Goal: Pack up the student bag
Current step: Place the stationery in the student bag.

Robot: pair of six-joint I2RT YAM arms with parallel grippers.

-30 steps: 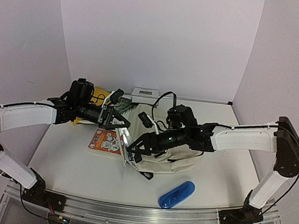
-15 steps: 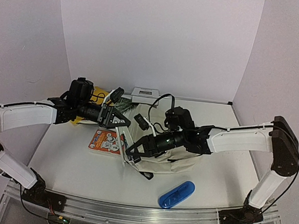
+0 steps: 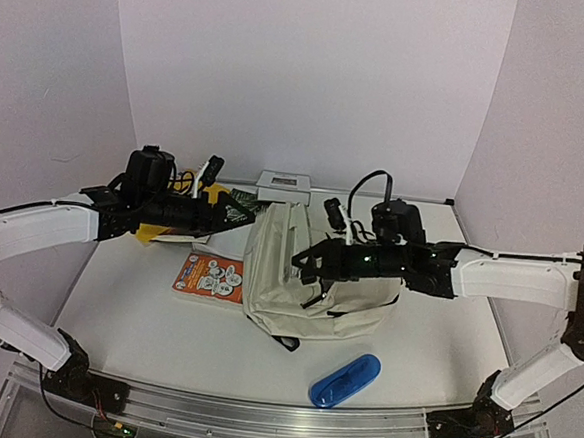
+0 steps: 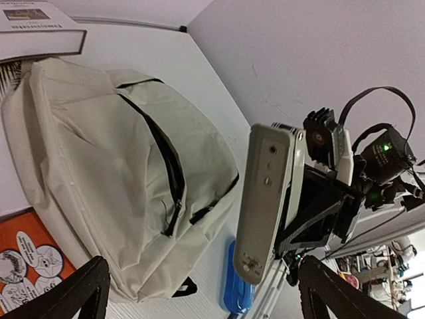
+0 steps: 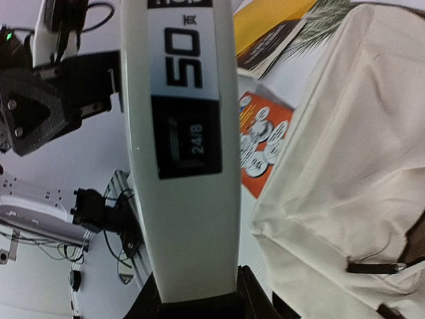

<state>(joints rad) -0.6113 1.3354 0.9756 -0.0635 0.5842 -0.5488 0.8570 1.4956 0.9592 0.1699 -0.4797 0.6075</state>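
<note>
- Orange illustrated paper book (image 3: 206, 276): right edge hidden under cream fabric backpack (image 3: 303, 280).
- Yellow flat book (image 3: 153, 234): largely hidden behind left arm (image 3: 40, 232).
- White flat printed slab (image 5: 182, 133): upper end cropped by frame.

Table (image 3: 115, 307): white top, metal rail along near edge, pale walls on left, far and right sides.

- Student bag (image 3: 286, 299): cream, lying flat at centre, black straps poking out at near edge.
- Orange booklet (image 3: 208, 276): flat, just left of bag, right edge touching it or slightly under; cannot tell which.
- Blue case (image 3: 345, 380): near side, right of centre, apart from bag.
- White box (image 3: 282, 185): against far wall.
- Yellow book (image 3: 151, 233): far left.
- Palm-leaf cover (image 3: 241, 197): between yellow book and bag.
</note>
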